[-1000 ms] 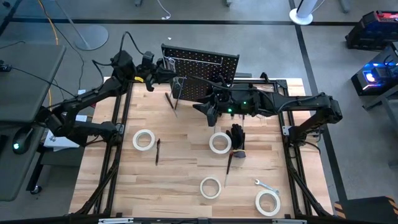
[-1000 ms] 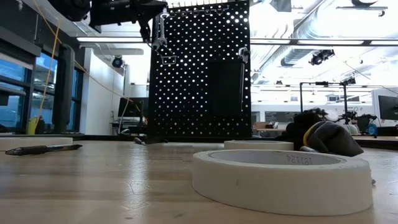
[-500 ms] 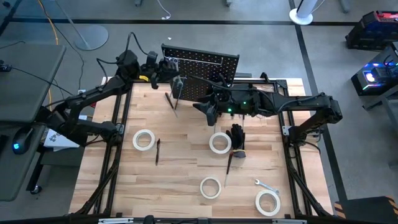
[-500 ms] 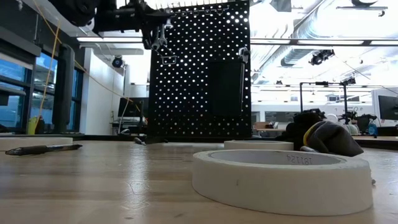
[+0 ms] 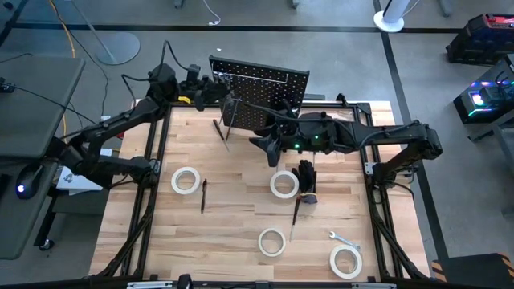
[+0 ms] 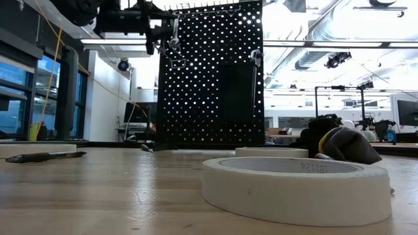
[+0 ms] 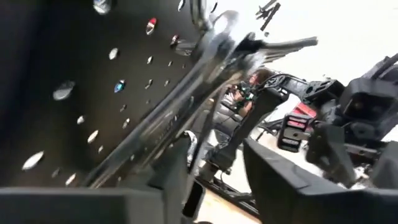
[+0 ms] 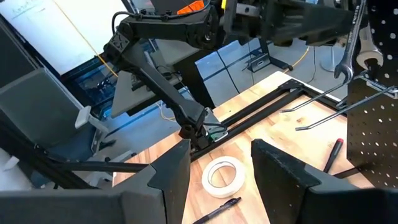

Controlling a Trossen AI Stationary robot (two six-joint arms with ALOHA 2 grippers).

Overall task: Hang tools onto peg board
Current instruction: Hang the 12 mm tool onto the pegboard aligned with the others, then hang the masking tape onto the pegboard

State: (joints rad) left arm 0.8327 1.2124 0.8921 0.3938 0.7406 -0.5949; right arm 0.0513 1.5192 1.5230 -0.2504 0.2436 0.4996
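Observation:
The black peg board (image 5: 259, 80) (image 6: 209, 78) stands upright at the table's far edge. A silver wrench (image 6: 175, 34) (image 7: 186, 93) hangs flat against its upper left corner from a wire hook (image 7: 205, 15). My left gripper (image 5: 210, 87) (image 7: 214, 152) is level at that corner, open, with the wrench's handle beside one finger. My right gripper (image 5: 269, 144) (image 8: 221, 180) hovers open over mid-table, holding nothing. Several white tape rolls (image 5: 185, 181), a second wrench (image 5: 344, 240), screwdrivers (image 5: 203, 195) and a black glove bundle (image 5: 305, 177) lie on the table. My left gripper stands open beside the wrench's handle (image 7: 146, 146), coming level at the board's front. The handle's lower end goes behind one finger (image 7: 171, 177), so I cannot tell whether that finger touches it. The wrench's head hangs on the hook.
Two metal rods (image 5: 225, 124) (image 8: 323, 106) stick out from the board's left side. A small black bin (image 6: 236, 91) sits on the board's face. The black table frame (image 5: 152, 160) runs along both sides. Bare wood lies between the tape rolls.
My left gripper has gone toward the table's far edge, up to the peg board's upper left corner, and has opened beside the wrench. The wrench, which hung a little off the board and tilted, now lies close against the board's face.

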